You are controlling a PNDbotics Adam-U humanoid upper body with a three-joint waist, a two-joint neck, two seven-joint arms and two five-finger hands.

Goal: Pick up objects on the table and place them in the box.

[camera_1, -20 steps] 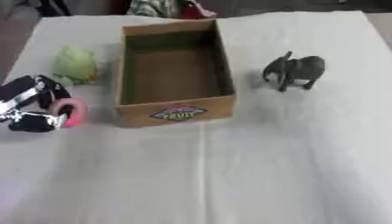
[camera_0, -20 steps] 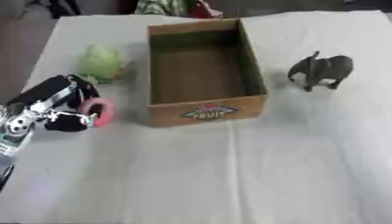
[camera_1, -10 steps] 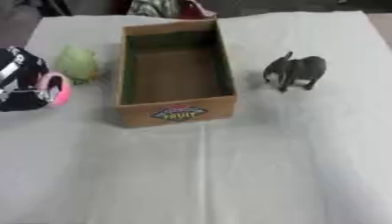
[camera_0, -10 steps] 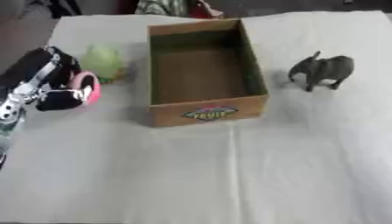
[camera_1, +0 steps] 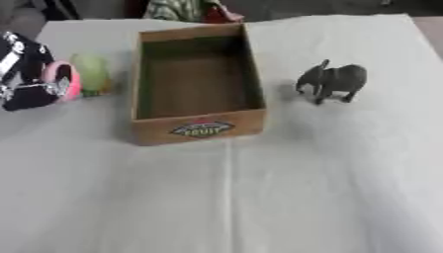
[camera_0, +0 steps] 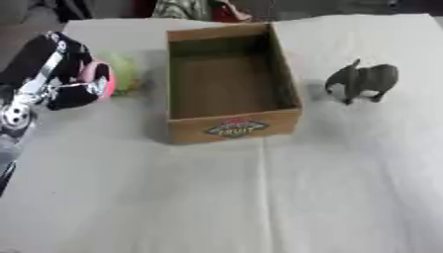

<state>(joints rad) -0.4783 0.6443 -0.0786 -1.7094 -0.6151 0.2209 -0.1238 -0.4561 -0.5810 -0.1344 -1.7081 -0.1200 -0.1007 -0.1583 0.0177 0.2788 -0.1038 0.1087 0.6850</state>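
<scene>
Resting on the white-covered desk (camera_1: 259, 197), nearest first: cardboard box (camera_1: 197, 129), open and empty; left hand (camera_0: 61, 74) at the left edge, fingers curled around a pink object (camera_1: 66, 80); green toy (camera_1: 92, 73) beside it; grey elephant (camera_1: 332, 80), right of the box.

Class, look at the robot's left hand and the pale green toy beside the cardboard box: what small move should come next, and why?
Probably a short lift of the left hand past the pale green soft toy toward the box, carrying the pink object. The hand sits right beside the toy, left of the open brown cardboard box, which looks empty, and the hand already grips the pink object. The dark grey elephant figure stands far off on the right.
</scene>
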